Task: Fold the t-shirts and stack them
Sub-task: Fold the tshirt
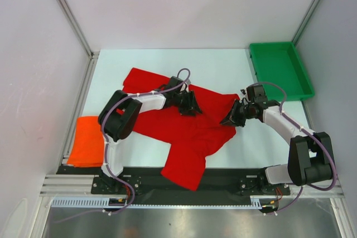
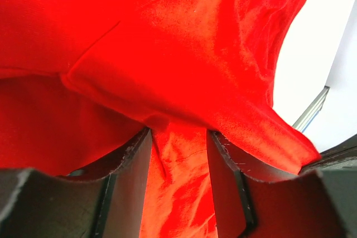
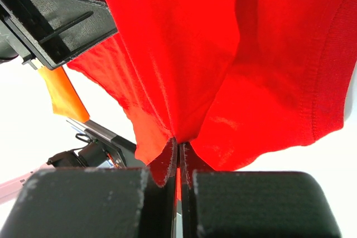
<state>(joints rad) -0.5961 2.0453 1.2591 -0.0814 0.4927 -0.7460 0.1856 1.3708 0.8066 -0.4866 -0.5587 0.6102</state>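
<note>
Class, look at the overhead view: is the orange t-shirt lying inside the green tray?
No, the orange t-shirt lies at the table's near left edge, far from the green tray.

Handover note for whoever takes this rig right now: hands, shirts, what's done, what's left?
Left hand: part open, red shirt cloth between the fingers, grip unclear.
Right hand: shut on the red shirt's right edge.
Red shirt: spread mid-table, rumpled, not folded.
Orange shirt: folded rectangle at the table's near left edge.
Left: fold the red shirt, stack both.
</note>
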